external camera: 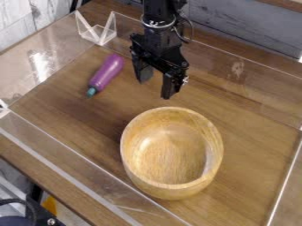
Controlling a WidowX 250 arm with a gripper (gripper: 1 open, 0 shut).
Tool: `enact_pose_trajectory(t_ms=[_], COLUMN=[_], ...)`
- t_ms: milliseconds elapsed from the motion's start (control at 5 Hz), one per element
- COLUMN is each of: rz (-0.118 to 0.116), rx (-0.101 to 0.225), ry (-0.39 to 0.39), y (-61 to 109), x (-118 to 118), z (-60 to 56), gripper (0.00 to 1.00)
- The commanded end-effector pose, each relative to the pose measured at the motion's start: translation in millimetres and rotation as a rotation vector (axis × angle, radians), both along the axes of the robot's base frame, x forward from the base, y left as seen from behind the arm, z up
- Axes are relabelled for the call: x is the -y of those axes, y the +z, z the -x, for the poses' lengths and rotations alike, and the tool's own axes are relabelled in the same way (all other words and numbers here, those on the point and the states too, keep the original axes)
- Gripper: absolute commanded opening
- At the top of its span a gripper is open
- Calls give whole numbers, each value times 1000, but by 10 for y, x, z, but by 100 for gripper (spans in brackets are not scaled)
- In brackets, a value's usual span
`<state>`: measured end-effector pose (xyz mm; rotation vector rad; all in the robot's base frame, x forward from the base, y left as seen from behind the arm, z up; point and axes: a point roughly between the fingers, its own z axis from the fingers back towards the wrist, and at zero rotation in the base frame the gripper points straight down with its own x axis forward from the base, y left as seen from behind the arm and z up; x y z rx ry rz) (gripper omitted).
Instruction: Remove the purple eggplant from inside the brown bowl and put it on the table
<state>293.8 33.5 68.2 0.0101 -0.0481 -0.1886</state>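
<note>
The purple eggplant (105, 73) lies on the table (248, 132) left of my gripper, its teal stem end pointing toward the lower left. The brown bowl (172, 151) stands in the foreground with nothing inside it. My gripper (157, 81) hangs pointing down behind the bowl and to the right of the eggplant. Its black fingers (174, 85) stand apart with nothing between them, and it touches neither the eggplant nor the bowl.
Clear acrylic walls (71, 159) border the tabletop on all sides. A small clear acrylic stand (95, 28) sits at the back left. Bare wood shows to the right of the bowl and in front of the eggplant.
</note>
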Motion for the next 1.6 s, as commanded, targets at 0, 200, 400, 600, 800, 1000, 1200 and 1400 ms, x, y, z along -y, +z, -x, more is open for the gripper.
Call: enact_pose_trajectory(t_ms=[0,200,400,600,800,1000,1200,1400], rz=[-6,-6,-6,-8,-10,-12,-13,-15], rx=[38,24,10,-1,-12,-19,-25,-22], ry=[0,-1,-1,-3,-4,-5,-5,-5], y=[93,46,1,-35,-71,-98,-117,-115], x=[-48,-59,-73,-102,-129,-164,-204,-263], z=[-63,-46,-28,-13,4,17,27,26], gripper=[100,100,100,100,100,100,100,100])
